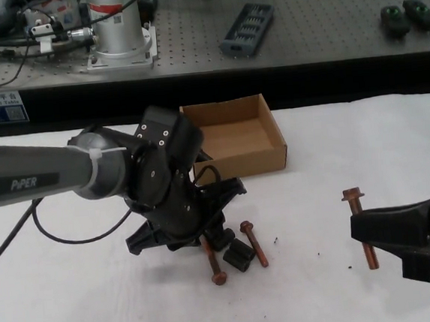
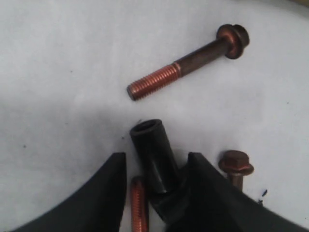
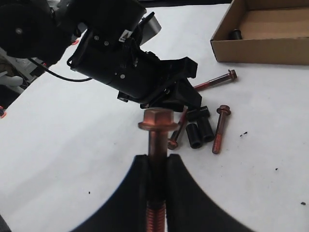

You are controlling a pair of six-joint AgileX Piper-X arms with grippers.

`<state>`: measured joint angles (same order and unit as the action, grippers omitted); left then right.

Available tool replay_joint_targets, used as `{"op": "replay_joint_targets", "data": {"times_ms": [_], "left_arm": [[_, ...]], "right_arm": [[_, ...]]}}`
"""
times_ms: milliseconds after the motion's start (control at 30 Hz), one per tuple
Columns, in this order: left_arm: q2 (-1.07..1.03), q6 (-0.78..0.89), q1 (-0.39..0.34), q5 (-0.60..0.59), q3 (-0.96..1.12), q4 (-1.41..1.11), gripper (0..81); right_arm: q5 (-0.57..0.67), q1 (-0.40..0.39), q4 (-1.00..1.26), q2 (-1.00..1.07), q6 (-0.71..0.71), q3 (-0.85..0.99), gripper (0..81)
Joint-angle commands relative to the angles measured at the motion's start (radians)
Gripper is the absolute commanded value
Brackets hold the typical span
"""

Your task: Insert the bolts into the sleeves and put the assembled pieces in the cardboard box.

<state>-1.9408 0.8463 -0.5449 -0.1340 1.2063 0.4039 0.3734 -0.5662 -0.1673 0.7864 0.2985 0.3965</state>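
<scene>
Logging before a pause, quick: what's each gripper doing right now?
Left gripper: open, straddling a black sleeve.
Right gripper: shut on a bolt, head up.

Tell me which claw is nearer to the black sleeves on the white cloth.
Left. The left claw sits right over the sleeves, one of them between its open jaws. The right claw is off to the side, gripping a bolt.

A: The bolt [image 2: 188, 62]?
B: Coppery metal, dull sheen, rough threaded tip.
A: And the sleeve [image 2: 153, 154]?
B: Smooth, matt black; plastic or coated metal, can't tell.
A: The cardboard box [image 1: 245, 160]?
B: Plain brown cardboard, matt. White table cover [image 1: 334, 143] is matt, slightly wrinkled.
</scene>
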Motion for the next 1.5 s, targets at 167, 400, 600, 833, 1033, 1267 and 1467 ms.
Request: {"op": "replay_joint_targets", "data": {"times_ms": [167,400,600,833,1033,1267,1467], "left_arm": [[-0.075,0.025,-0.002,0.009,0.142,0.105,30.2],[-0.090,0.039,0.002,0.018,0.189,0.188,30.2],[-0.093,0.039,0.003,0.024,0.190,0.247,30.2],[-0.093,0.039,0.003,0.042,0.190,0.255,30.2],[-0.093,0.032,0.013,0.055,0.190,0.252,30.2],[-0.093,0.033,0.014,0.062,0.190,0.247,30.2],[-0.093,0.033,0.014,0.061,0.190,0.247,30.2]], "right_arm": [[0.046,0.005,-0.001,-0.009,0.000,0.006,2.1],[0.048,0.005,-0.006,-0.016,0.000,0.006,2.1],[0.048,0.005,-0.006,-0.024,0.000,0.005,2.1],[0.056,0.005,-0.010,-0.024,0.004,0.005,2.1],[0.072,0.005,-0.013,-0.024,0.003,0.005,2.1],[0.072,0.005,-0.013,-0.024,0.003,0.005,2.1],[0.072,0.005,-0.013,-0.024,0.003,0.005,2.1]]}}
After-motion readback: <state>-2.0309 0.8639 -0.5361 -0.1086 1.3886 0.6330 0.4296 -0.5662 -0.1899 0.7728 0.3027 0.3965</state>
